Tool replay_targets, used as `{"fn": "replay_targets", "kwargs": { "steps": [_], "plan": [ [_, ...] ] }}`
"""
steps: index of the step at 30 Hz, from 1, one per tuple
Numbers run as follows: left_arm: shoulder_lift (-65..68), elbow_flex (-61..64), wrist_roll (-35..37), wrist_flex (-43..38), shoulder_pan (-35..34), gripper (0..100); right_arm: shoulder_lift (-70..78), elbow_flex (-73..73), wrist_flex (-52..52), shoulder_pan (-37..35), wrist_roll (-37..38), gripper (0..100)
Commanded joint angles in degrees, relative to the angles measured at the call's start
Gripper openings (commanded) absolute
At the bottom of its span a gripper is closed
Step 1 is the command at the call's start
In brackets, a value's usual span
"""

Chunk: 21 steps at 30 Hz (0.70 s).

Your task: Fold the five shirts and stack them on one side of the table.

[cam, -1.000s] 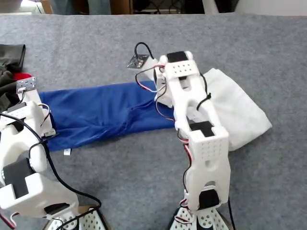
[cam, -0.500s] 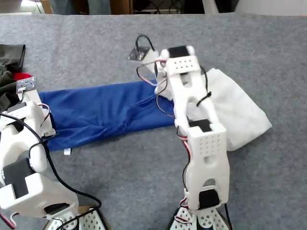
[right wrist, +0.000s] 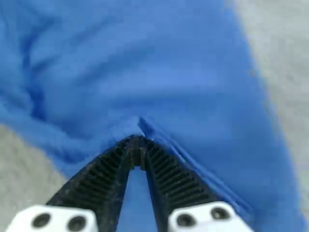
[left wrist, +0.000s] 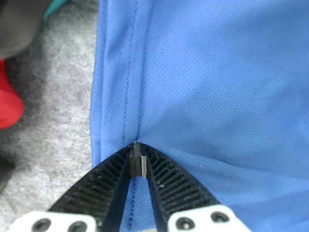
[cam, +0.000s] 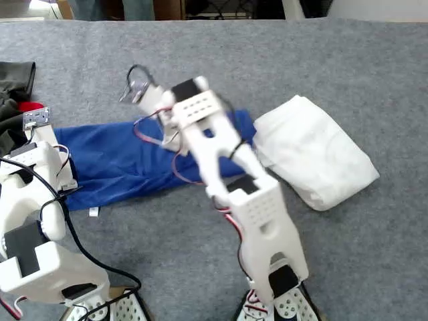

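Fabric control decides this step. In the high view the blue shirt [cam: 114, 164] lies as a long band across the grey table [cam: 374, 73]. The left arm [cam: 33, 174] sits at one end of it and the right arm [cam: 214, 154] leans over its middle. A folded white shirt [cam: 314, 150] lies just beside the blue shirt's other end, and dark clothes [cam: 13, 87] lie near the end by the left arm. In the left wrist view the left gripper [left wrist: 138, 157] has its jaws closed tight on the blue shirt's stitched hem, with a red item [left wrist: 7, 101] just beside that edge. In the right wrist view the right gripper [right wrist: 138, 145] has its jaws pressed together on a small raised ridge of the blue shirt. The step looks like straightening and smoothing the band. The left pinch should act as the anchor. The right gripper should move low over the band's middle, smoothing the cloth until it lies flat.
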Motion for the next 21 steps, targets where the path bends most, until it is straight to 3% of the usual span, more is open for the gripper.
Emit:
{"fn": "replay_targets", "kwargs": {
  "steps": [1, 6, 12, 16, 21],
  "plan": [
    [0.09, -1.19, 0.44, 0.7, -1.01, 3, 3.65, -0.75, -2.99, -1.05, -0.79, 1.5],
    [0.09, -1.19, 0.44, 0.7, -0.84, 3, 2.86, -6.64, 0.53, -0.09, -2.02, 1.5],
    [-0.18, -1.27, 0.35, 0.7, -1.1, 3, -2.86, -20.88, 12.66, 0.26, -1.85, 1.5],
    [-0.7, -2.33, 0.09, 1.85, -1.45, 3, -6.99, -28.53, 17.32, 4.4, -2.64, 1.5],
    [-5.98, -13.67, -1.32, 16.0, -5.14, 4, -19.12, -21.05, 17.32, 11.52, -5.45, 1.5]
  ]
}}
